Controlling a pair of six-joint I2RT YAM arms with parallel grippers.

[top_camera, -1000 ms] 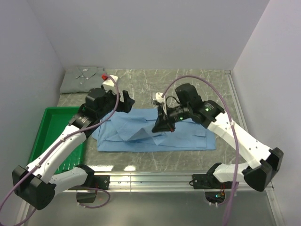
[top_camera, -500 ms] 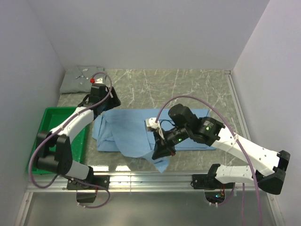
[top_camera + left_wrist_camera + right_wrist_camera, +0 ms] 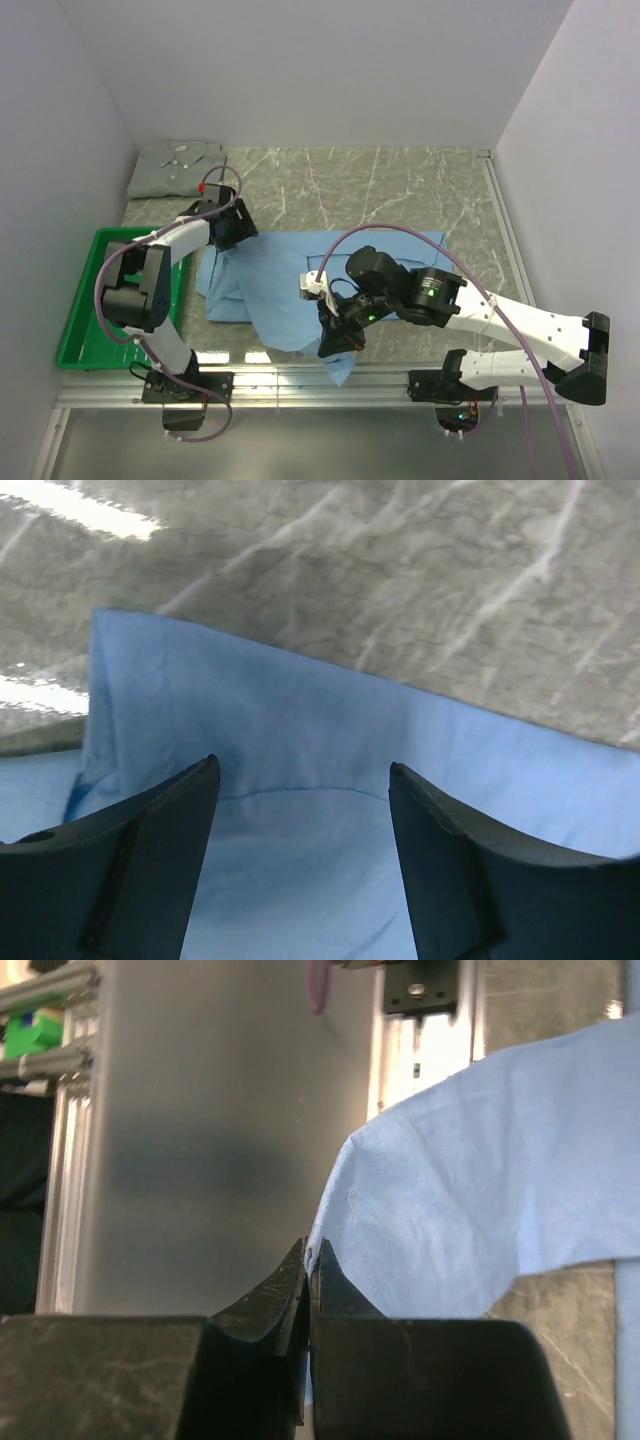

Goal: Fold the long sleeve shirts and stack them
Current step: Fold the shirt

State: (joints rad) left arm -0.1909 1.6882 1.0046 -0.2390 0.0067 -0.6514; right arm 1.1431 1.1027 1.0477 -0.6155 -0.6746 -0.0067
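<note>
The light blue shirt (image 3: 280, 280) lies spread on the marble table. My right gripper (image 3: 335, 340) is shut on an edge of it (image 3: 450, 1200) and holds that flap over the table's front edge, near the rail. My left gripper (image 3: 228, 232) is open, its fingers (image 3: 150, 860) straddling the shirt's far left corner (image 3: 290, 740), low over the cloth. The pale grey-green shirt (image 3: 175, 168) lies folded at the far left corner of the table.
A green plastic tray (image 3: 90, 300) sits at the left, beside the left arm. An aluminium rail (image 3: 300, 382) runs along the front edge. White walls close in the left, back and right sides.
My right gripper has pulled the blue cloth from the shirt's middle toward the front edge. My left arm has folded back, its gripper now at the shirt's far left corner.
</note>
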